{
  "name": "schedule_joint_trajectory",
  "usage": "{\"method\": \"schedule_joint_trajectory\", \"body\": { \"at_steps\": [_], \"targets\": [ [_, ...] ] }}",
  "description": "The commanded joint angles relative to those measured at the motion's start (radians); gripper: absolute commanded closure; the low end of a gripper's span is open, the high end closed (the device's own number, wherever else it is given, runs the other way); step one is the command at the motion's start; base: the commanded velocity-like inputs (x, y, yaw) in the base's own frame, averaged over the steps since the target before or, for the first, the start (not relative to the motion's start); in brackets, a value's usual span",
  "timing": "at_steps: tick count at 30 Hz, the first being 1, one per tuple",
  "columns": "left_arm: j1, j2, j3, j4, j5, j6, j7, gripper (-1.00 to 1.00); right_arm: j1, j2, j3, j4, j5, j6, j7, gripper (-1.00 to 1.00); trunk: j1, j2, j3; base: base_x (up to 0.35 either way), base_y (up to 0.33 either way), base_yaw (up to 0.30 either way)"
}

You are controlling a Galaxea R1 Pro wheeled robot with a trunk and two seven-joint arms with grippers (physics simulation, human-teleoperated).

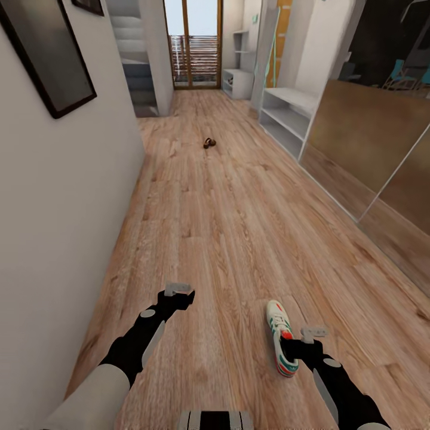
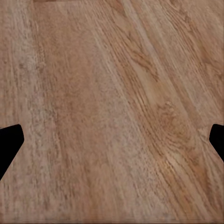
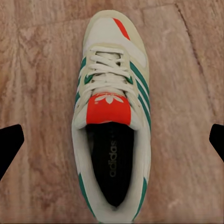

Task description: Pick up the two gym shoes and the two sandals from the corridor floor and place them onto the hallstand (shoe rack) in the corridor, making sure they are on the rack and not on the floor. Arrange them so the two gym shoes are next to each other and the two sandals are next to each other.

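One gym shoe point(image 1: 280, 345) lies flat on the corridor floor point(image 1: 239, 227) close in front of the robot, just beside the right hand point(image 1: 313, 332) — that hand hangs spread wide above it, fingers either side, grasping nothing. The left hand point(image 1: 178, 289) is likewise released over bare planks. Far down the corridor, one small brown heap of sandals point(image 1: 209, 143) — count unclear. One white hallstand point(image 1: 288, 117) stands along the right wall.
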Motion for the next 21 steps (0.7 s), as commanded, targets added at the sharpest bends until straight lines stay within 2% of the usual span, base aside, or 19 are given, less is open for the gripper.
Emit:
{"method": "schedule_joint_trajectory", "body": {
  "at_steps": [1,14,21],
  "targets": [
    [0.000,0.000,0.000,-0.002,0.006,0.006,-0.002,-1.00,0.000,0.000,-0.004,-0.002,0.000,0.006,0.007,-1.00,0.000,-0.001,-0.006,0.000,0.000,-0.003],
    [0.001,0.001,0.001,-0.001,0.006,0.006,-0.004,-1.00,0.000,0.000,-0.004,0.060,0.000,-0.001,0.006,-1.00,0.006,-0.004,-0.077,0.000,0.000,0.000],
    [0.001,0.001,0.001,0.001,0.006,0.004,-0.004,-1.00,0.000,0.000,-0.003,0.124,0.002,-0.109,0.005,-1.00,0.009,-0.005,-0.115,0.000,0.000,0.000]
  ]
}}
